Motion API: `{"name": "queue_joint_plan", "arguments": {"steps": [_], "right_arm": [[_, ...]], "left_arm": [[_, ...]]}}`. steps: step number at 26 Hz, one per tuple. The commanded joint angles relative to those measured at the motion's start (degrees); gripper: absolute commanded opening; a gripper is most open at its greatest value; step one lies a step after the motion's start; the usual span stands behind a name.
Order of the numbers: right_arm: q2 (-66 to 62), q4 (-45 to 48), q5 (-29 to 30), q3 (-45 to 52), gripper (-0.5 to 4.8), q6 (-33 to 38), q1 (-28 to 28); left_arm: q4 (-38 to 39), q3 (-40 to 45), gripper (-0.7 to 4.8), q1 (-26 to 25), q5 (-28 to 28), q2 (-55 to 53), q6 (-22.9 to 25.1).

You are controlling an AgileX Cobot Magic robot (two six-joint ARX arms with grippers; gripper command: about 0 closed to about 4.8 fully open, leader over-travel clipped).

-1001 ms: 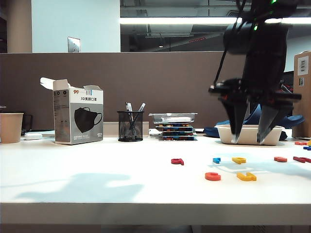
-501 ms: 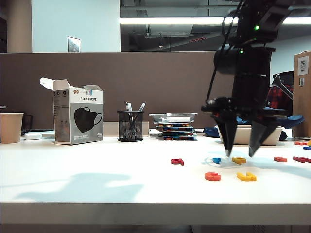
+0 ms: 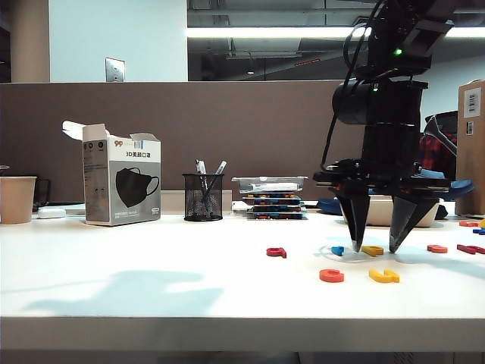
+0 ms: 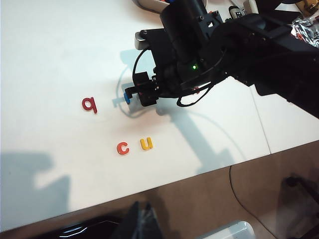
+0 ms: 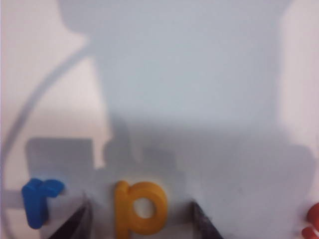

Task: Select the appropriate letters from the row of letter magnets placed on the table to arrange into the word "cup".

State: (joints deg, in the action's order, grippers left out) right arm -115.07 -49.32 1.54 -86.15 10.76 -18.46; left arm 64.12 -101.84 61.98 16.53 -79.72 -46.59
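On the white table [image 3: 151,280] an orange-red "c" [image 3: 331,275] and a yellow "u" [image 3: 384,275] lie side by side near the front. Behind them runs a row with a dark red "q" [image 3: 276,252], a blue "r" [image 3: 338,250] and a yellow "p" [image 3: 372,249]. My right gripper [image 3: 374,247] points down, open, its fingertips low on either side of the "p" [image 5: 141,206], not touching it. The "r" [image 5: 40,199] lies just outside one finger. My left gripper [image 4: 144,219] hangs beyond the table's edge, shut and empty, looking at "c" [image 4: 122,148] and "u" [image 4: 146,144].
A mask box [image 3: 121,186], a mesh pen holder [image 3: 203,197], a paper cup [image 3: 17,199] and stacked trays [image 3: 270,199] line the back. A white dish [image 3: 428,211] sits behind the right arm. More red letters [image 3: 437,249] lie at the right, beside a cardboard box [image 3: 471,144].
My right gripper has come down and shifted a little left, from a little higher up to straddling the yellow "p" at table height. Its jaws kept the same width. No letter moved.
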Motion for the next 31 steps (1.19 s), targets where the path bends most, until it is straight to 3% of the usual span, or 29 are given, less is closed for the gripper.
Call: {"name": "queue_joint_plan", "arguments": {"steps": [1,8,25,31], "right_arm": [[0.00,0.24,0.11,-0.13,2.14,0.17,-0.07],[-0.02,0.31,0.11,-0.13,2.04,0.24,-0.07],[-1.18,-0.09,0.13,-0.13,1.06,0.37,-0.07],[-1.18,-0.04,0.13,-0.15,1.02,0.37,-0.09]], "left_arm": [[-0.37,-0.20,-0.05,0.02,0.17,0.15,-0.15],[-0.37,-0.20,-0.05,0.02,0.17,0.15,-0.15],[-0.37,-0.20,-0.05,0.02,0.20,0.15,-0.15],[-0.37,-0.20,-0.05,0.02,0.17,0.15,-0.15]]}}
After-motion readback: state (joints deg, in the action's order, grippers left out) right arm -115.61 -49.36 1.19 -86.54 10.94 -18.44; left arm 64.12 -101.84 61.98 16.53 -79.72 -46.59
